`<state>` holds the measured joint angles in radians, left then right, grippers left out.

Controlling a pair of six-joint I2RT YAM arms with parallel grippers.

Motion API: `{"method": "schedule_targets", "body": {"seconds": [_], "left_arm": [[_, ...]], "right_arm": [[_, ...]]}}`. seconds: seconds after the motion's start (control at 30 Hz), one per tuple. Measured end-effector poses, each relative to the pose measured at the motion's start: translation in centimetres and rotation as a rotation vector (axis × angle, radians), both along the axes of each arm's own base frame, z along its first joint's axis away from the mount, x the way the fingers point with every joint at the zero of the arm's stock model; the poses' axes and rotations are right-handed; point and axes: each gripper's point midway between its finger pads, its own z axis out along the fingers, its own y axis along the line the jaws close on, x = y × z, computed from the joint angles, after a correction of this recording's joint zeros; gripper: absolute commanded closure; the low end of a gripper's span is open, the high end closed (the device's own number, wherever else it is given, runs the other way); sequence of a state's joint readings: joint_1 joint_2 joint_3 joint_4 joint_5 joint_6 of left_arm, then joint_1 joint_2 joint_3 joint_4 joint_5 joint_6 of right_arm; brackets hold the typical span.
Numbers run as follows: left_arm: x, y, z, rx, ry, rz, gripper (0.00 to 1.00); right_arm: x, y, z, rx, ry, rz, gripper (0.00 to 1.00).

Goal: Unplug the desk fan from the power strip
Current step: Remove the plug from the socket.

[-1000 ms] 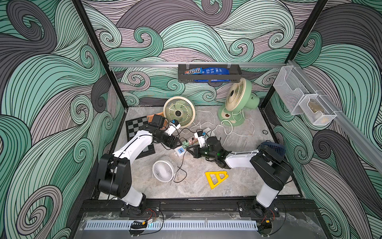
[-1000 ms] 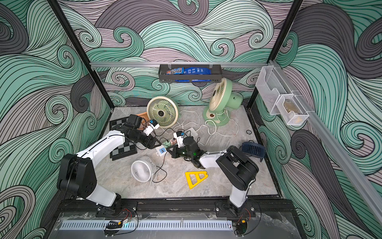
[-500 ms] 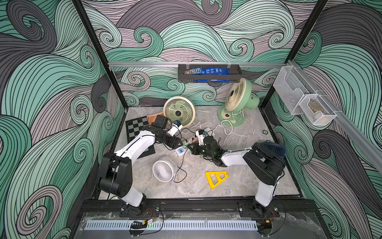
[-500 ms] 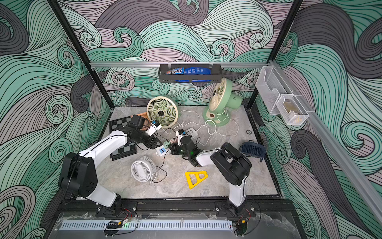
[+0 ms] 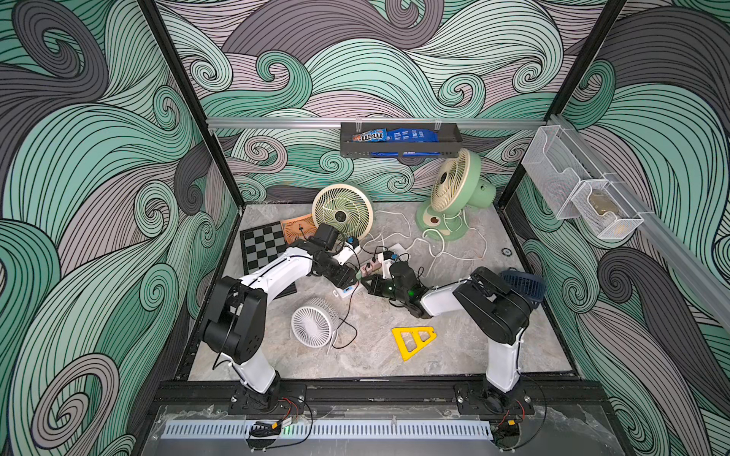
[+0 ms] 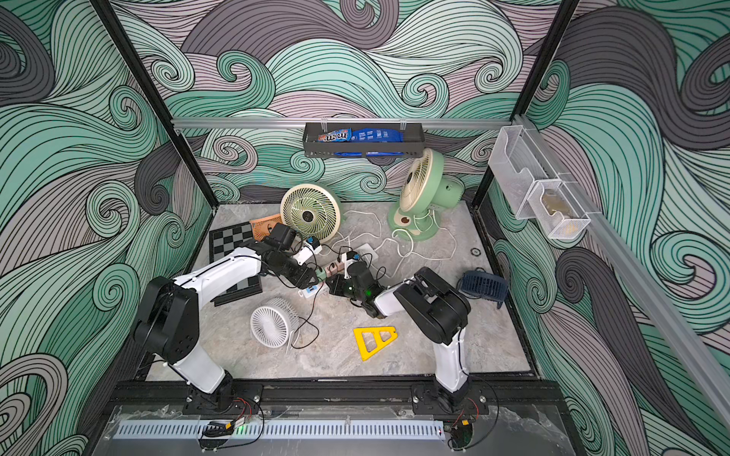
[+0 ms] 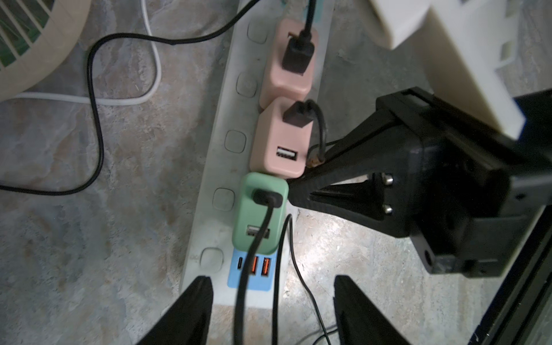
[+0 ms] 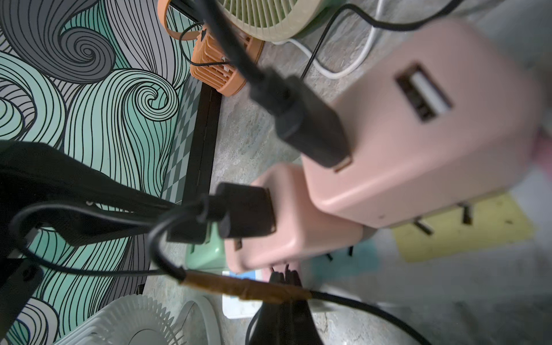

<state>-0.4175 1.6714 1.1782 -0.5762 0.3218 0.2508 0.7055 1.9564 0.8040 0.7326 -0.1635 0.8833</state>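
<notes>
Enclosure walls carry a green and grey swirl print; the worktop (image 5: 454,335) is grey marbled stone, cluttered with several fans and loose leads.

Item under task: the power strip (image 7: 206,233) lies flat near the worktop's centre, between the two arms. It carries two pink adapters (image 7: 280,149) and a green adapter (image 7: 260,215), each with a black USB lead, next to the blue USB panel (image 7: 251,274). Which lead serves the desk fan cannot be traced.

Left gripper (image 7: 271,279): fingers (image 7: 191,307) spread wide above the strip's USB end, holding nothing.

Right gripper (image 7: 294,194): fingers closed, tips beside a pink adapter. A thin black cable (image 8: 245,288) with a brown taped stretch lies across them; whether it is pinched cannot be told.

Handling assessment: the strip is probably light, rigid plastic and likely to slide or lift on the smooth stone, so it wants pinning. The adapters are hard, smooth blocks; take one by its opposite flat sides and draw straight off. The leads are soft and thin, the taped one suspect; avoid hauling on them.
</notes>
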Motion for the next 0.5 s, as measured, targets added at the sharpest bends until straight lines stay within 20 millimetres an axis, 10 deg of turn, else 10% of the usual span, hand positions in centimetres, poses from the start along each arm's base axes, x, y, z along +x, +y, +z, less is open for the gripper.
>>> {"method": "schedule_targets", "body": {"seconds": [0.5], "left_arm": [[2.1, -0.9, -0.4, 0.037, -0.027, 0.036, 0.53]], "right_arm": [[0.0, 0.1, -0.2, 0.044, 0.018, -0.013, 1.00]]}}
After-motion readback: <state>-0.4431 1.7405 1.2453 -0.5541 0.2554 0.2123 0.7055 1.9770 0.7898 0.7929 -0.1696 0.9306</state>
